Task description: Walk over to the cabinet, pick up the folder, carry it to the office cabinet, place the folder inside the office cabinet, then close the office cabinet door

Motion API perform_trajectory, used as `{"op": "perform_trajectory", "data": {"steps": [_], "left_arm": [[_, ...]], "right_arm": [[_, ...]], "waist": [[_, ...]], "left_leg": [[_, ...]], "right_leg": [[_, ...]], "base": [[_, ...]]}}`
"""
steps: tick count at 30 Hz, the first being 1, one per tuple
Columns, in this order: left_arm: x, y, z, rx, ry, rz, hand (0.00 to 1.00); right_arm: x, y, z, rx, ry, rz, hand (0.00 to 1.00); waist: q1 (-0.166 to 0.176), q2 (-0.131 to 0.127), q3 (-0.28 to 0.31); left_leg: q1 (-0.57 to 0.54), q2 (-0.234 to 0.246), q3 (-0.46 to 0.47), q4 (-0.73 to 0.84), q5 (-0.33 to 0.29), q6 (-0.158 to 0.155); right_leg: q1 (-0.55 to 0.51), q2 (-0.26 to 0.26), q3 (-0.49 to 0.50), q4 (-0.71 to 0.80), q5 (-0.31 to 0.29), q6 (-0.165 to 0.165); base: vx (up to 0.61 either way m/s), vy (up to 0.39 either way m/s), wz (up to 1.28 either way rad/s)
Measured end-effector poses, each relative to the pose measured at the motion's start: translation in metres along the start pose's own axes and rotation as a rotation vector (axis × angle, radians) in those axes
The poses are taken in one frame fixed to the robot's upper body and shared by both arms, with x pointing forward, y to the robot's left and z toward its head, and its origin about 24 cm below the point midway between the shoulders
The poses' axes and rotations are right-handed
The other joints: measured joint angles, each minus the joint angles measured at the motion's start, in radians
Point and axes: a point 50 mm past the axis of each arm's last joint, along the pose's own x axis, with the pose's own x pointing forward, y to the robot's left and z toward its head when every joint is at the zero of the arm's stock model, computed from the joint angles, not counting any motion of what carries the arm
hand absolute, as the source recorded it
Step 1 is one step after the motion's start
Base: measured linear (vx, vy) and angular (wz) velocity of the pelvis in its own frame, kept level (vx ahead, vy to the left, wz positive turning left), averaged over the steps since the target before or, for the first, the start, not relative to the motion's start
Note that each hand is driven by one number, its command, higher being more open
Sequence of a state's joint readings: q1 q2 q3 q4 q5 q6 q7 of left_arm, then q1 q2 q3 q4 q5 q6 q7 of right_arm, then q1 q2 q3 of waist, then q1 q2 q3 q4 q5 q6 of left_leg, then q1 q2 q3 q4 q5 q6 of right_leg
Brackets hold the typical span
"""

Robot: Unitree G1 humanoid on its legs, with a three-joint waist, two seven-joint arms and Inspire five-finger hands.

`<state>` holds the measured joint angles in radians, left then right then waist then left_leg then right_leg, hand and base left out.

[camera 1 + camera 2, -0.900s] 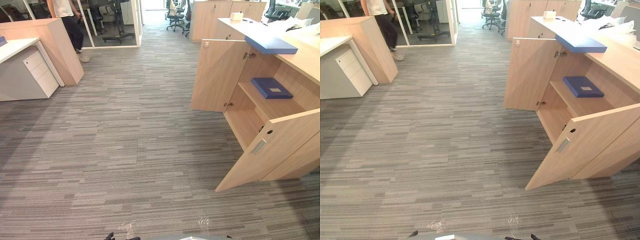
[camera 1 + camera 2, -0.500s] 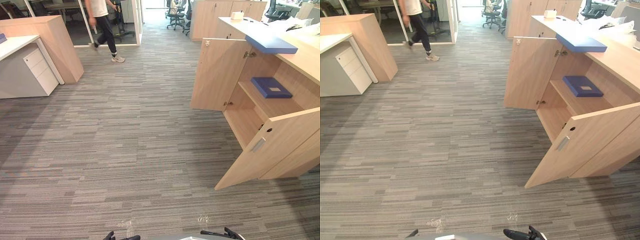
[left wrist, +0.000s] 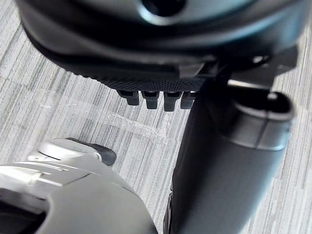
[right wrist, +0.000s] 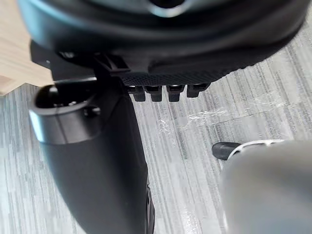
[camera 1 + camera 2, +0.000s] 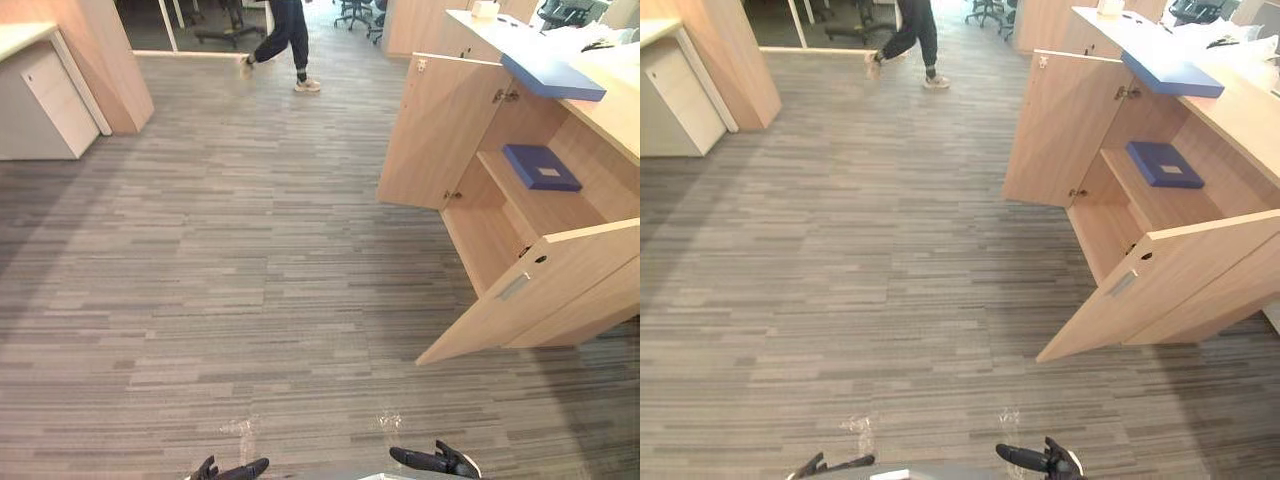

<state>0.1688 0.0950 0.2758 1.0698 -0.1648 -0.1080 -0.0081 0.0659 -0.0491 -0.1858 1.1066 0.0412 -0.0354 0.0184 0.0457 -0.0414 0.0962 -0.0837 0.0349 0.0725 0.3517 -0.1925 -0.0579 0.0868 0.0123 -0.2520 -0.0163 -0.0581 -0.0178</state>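
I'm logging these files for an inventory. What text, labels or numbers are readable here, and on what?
None is readable.
White label on the blue folder on the open cabinet's shelf: too small to read.
Second folder on the cabinet top: no print visible.

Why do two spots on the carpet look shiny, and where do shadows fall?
Left eye view: two glossy, tape-like patches on the carpet catch the light as pale glare; the open cabinet door throws a soft shadow on the carpet beneath and behind it. Left wrist view: one such patch glints strongly.
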Motion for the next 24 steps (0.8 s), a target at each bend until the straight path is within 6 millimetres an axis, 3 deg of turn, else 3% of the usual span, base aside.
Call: {"op": "perform_trajectory", "data": {"steps": [1, 2, 4, 6, 9, 11, 12, 13, 14, 15, 16, 17, 18, 19, 20, 21, 22, 24], "left_arm": [[0.001, -0.002, 0.007, -0.031, -0.029, 0.001, 1.00], [0.001, -0.005, 0.015, -0.063, -0.073, -0.002, 1.00], [0.001, -0.011, 0.024, -0.075, -0.124, -0.015, 1.00], [0.001, -0.013, 0.028, -0.097, -0.150, -0.019, 1.00], [0.000, -0.015, 0.023, -0.203, -0.136, -0.017, 1.00], [0.000, -0.015, 0.016, -0.298, -0.102, -0.010, 1.00], [-0.001, -0.015, 0.011, -0.339, -0.085, -0.007, 1.00], [-0.001, -0.016, 0.006, -0.386, -0.066, -0.007, 1.00], [-0.002, -0.013, 0.001, -0.431, -0.049, 0.000, 1.00], [-0.001, -0.011, 0.002, -0.469, -0.054, 0.008, 1.00], [-0.001, -0.010, 0.002, -0.487, -0.056, 0.011, 1.00], [-0.002, -0.008, 0.001, -0.515, -0.055, 0.018, 1.00], [-0.002, -0.008, 0.000, -0.523, -0.053, 0.019, 1.00], [-0.002, -0.012, -0.002, -0.536, -0.045, 0.014, 1.00], [-0.002, -0.015, -0.002, -0.529, -0.048, 0.002, 1.00], [-0.002, -0.016, 0.000, -0.525, -0.056, -0.001, 1.00], [-0.002, -0.016, 0.002, -0.523, -0.069, -0.003, 1.00], [-0.001, -0.018, 0.004, -0.515, -0.074, -0.006, 1.00]], "right_arm": [[0.001, 0.007, 0.002, -0.011, -0.008, 0.021, 1.00], [0.001, 0.012, 0.005, -0.028, -0.015, 0.042, 1.00], [0.001, 0.013, 0.005, -0.040, -0.013, 0.046, 1.00], [0.001, 0.013, 0.007, -0.036, -0.018, 0.042, 1.00], [0.002, 0.012, 0.010, -0.018, -0.023, 0.025, 1.00], [0.002, 0.010, 0.010, -0.008, -0.023, 0.019, 1.00], [0.002, 0.009, 0.008, 0.004, -0.019, 0.013, 1.00], [0.001, 0.008, 0.005, 0.021, -0.011, 0.005, 1.00], [0.001, 0.012, 0.003, 0.058, -0.002, 0.007, 1.00], [0.002, 0.018, 0.005, 0.101, -0.010, 0.015, 1.00], [0.002, 0.022, 0.005, 0.118, -0.011, 0.024, 1.00], [0.001, 0.029, 0.003, 0.140, -0.004, 0.037, 1.00], [0.001, 0.030, 0.003, 0.141, -0.002, 0.040, 1.00], [0.001, 0.027, 0.005, 0.149, -0.011, 0.037, 1.00], [0.001, 0.022, 0.006, 0.176, -0.023, 0.022, 1.00], [0.001, 0.022, 0.008, 0.175, -0.032, 0.021, 1.00], [0.001, 0.022, 0.014, 0.174, -0.056, 0.023, 1.00], [0.001, 0.021, 0.019, 0.178, -0.084, 0.022, 1.00]], "waist": [[0.003, 0.007, 0.015], [0.017, 0.011, 0.028], [0.029, 0.013, 0.026], [0.035, 0.013, 0.025], [0.041, 0.017, 0.028], [0.042, 0.021, 0.030], [0.046, 0.025, 0.028], [0.056, 0.030, 0.022], [0.064, 0.016, 0.016], [0.061, -0.002, 0.003], [0.061, -0.012, -0.004], [0.070, -0.030, -0.011], [0.071, -0.033, -0.013], [0.063, -0.025, -0.020], [0.054, -0.014, -0.034], [0.050, -0.014, -0.035], [0.037, -0.015, -0.037], [0.024, -0.009, -0.034]], "left_leg": [[-0.097, 0.036, 0.037, 0.232, -0.007, -0.013], [-0.186, 0.077, 0.064, 0.433, 0.020, 0.002], [-0.277, 0.129, 0.091, 0.563, 0.002, 0.025], [-0.338, 0.167, 0.102, 0.504, 0.003, 0.025], [-0.352, 0.173, 0.103, 0.169, 0.031, 0.008], [-0.347, 0.153, 0.097, -0.051, 0.105, -0.003], [-0.335, 0.146, 0.092, -0.114, 0.129, -0.015], [-0.321, 0.138, 0.103, -0.122, 0.200, -0.027], [-0.313, 0.112, 0.126, -0.092, 0.250, -0.009], [-0.308, 0.081, 0.149, -0.064, 0.226, 0.029], [-0.298, 0.067, 0.166, -0.054, 0.207, 0.051], [-0.247, 0.032, 0.208, -0.046, 0.170, 0.081], [-0.213, 0.014, 0.224, -0.047, 0.148, 0.090], [-0.143, -0.021, 0.237, -0.055, 0.106, 0.109], [-0.080, -0.051, 0.242, -0.081, 0.076, 0.124], [-0.049, -0.067, 0.242, -0.093, 0.068, 0.129], [0.024, -0.098, 0.236, -0.137, 0.063, 0.130], [0.133, -0.112, 0.215, -0.207, 0.062, 0.130]], "right_leg": [[0.016, 0.008, -0.002, 0.012, -0.015, -0.009], [0.039, 0.014, 0.002, 0.025, -0.030, -0.023], [0.061, 0.008, 0.004, 0.043, -0.055, -0.028], [0.065, -0.002, 0.009, 0.044, -0.063, -0.011], [0.075, -0.036, 0.033, 0.032, -0.082, 0.031], [0.092, -0.080, 0.042, 0.029, -0.110, 0.075], [0.108, -0.101, 0.047, 0.030, -0.127, 0.098], [0.127, -0.128, 0.060, 0.029, -0.143, 0.118], [0.139, -0.174, 0.072, 0.041, -0.146, 0.121], [0.117, -0.223, 0.070, 0.096, -0.133, 0.117], [0.103, -0.248, 0.071, 0.132, -0.123, 0.129], [0.084, -0.306, 0.088, 0.226, -0.104, 0.143], [0.068, -0.330, 0.099, 0.294, -0.090, 0.143], [0.022, -0.377, 0.119, 0.471, -0.033, 0.115], [-0.060, -0.427, 0.133, 0.698, 0.069, 0.051], [-0.110, -0.455, 0.133, 0.817, 0.107, 0.016], [-0.188, -0.496, 0.109, 1.002, 0.127, -0.014], [-0.251, -0.504, 0.040, 1.123, 0.099, -0.026]], "base": [[-0.04, -0.037, -0.07], [-0.01, -0.042, -0.07], [0.11, -0.049, -0.01], [0.17, 0.005, -0.06], [0.32, 0.169, -0.20], [0.43, 0.289, -0.21], [0.45, 0.328, -0.31], [0.39, 0.321, -0.47], [0.61, 0.500, -0.53], [0.61, 0.502, -0.44], [0.61, 0.479, -0.46], [0.41, 0.314, -0.43], [0.53, 0.414, -0.45], [0.53, 0.434, -0.16], [0.51, 0.427, -0.02], [0.48, 0.388, 0.16], [0.47, 0.315, 0.21], [0.48, 0.234, 0.16]]}}
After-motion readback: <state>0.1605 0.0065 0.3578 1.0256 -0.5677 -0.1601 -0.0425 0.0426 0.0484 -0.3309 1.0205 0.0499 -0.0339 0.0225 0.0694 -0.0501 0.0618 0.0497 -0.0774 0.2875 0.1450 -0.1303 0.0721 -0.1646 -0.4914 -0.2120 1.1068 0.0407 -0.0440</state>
